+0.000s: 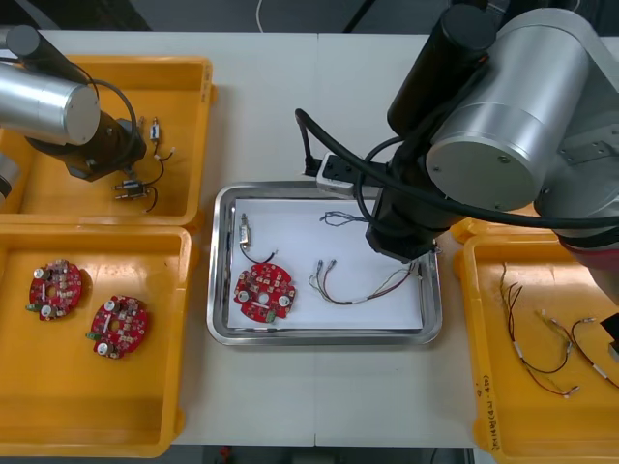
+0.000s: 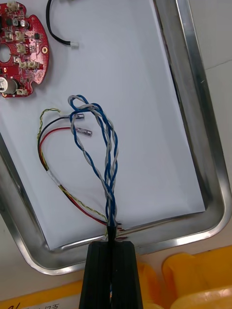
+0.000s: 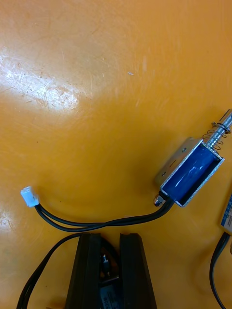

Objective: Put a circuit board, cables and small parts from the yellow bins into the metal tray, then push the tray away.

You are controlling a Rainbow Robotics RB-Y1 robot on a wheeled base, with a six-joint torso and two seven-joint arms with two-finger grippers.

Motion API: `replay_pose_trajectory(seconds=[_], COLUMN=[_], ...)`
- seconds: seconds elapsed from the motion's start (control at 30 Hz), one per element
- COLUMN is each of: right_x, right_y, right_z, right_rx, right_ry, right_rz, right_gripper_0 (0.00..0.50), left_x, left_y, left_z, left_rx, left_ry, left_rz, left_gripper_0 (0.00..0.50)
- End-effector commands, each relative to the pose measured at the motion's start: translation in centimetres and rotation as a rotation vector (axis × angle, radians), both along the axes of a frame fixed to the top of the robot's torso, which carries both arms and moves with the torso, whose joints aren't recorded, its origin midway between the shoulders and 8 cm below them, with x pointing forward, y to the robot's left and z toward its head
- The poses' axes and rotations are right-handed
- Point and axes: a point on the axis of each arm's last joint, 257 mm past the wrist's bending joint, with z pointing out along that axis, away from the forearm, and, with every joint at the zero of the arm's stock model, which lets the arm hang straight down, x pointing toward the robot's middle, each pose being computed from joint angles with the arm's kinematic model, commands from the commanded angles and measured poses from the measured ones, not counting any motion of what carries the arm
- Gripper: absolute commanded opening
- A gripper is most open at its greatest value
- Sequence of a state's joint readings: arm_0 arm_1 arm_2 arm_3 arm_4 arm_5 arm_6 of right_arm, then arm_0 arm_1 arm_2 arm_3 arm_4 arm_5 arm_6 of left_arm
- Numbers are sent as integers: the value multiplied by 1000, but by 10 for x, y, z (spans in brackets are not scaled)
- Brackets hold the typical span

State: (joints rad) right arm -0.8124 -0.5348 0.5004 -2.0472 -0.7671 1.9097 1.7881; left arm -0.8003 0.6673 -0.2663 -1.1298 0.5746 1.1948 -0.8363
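Right gripper (image 2: pixel 112 245) pinches the blue-white cable (image 2: pixel 110 159) over the metal tray (image 2: pixel 203 145) and should drop it next. Left gripper (image 3: pixel 110 239), grip unclear, sits in a yellow bin (image 3: pixel 96 72).

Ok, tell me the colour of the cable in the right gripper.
The cable is twisted blue and white; the right wrist view shows it best.

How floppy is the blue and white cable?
Probably very: the cable loops loosely from the right gripper over the metal tray. Likely light: a fingertip pinch holds it. Left gripper holds a small metal part in a yellow bin.
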Motion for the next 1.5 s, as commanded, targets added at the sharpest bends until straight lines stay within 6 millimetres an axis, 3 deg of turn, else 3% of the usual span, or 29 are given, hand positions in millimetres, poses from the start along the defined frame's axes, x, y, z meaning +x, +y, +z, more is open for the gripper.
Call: replay_pose_trajectory(seconds=[0.03, 0.33, 0.7, 1.07, 1.5], right_x=[13, 34, 55, 74, 91], right_y=[26, 34, 40, 28, 13], right_z=[11, -1, -21, -48, -59], right_rx=[-38, -103, -133, -188, -229], right_ry=[-85, -132, -158, -174, -185], right_rz=[112, 207, 269, 270, 258], right_gripper_0=[0, 0, 0, 0, 0], left_x=[-5, -5, -11, -17, -38], left_y=[1, 3, 12, 21, 34], left_z=[-12, -5, 30, 61, 104], left_rx=[71, 44, 4, -6, 12], left_ry=[20, 14, 9, -7, 1], left_rz=[-77, -69, -60, -62, -69], left_gripper_0=[1, 0, 0, 0, 0])
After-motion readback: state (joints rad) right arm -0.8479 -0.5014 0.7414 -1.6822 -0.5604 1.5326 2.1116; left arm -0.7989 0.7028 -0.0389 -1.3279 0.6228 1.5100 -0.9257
